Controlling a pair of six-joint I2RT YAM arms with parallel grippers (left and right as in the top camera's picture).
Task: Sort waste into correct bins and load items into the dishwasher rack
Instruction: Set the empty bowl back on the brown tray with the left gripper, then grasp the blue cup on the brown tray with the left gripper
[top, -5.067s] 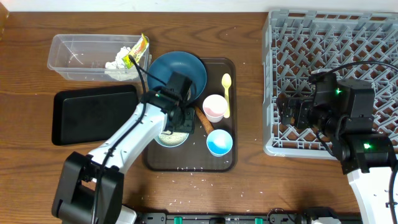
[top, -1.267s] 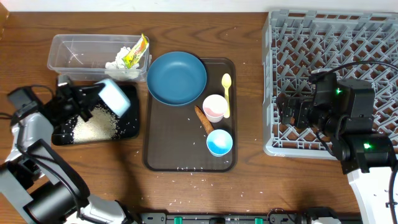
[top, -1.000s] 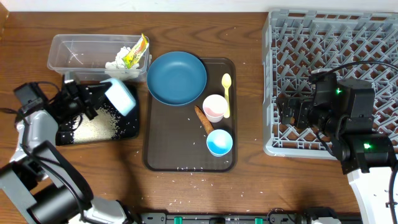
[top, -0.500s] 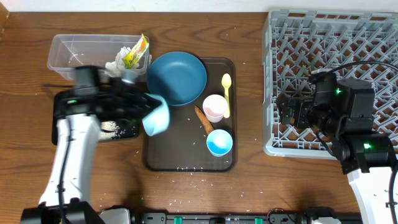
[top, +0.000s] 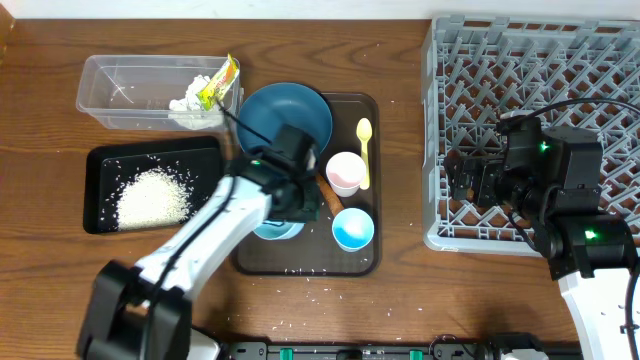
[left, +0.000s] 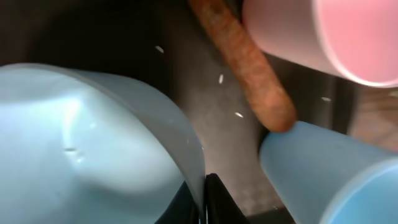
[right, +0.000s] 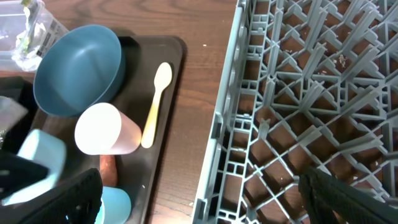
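Our left gripper (left: 202, 198) pinches the light-blue bowl (left: 81, 143) by its rim — the carrot piece (left: 245, 68) and small blue cup (left: 323, 177) lie just ahead of it, rightward. We judge it best to set the bowl back down on the brown tray and let go; at the dishwasher rack (top: 560, 60) the right gripper (top: 463, 180) waits, spread wide

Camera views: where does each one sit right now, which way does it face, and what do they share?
Overhead: above the table, looking straight down; both arms show, plus the dishwasher rack and black tray.
Left wrist: low over the brown tray, close-up; left gripper clamps the light-blue bowl rim.
Right wrist: over the rack's left edge, facing down toward the tray; open right gripper fingers at the bottom corners.
Shared: pale pink cup and carrot piece appear in all three.
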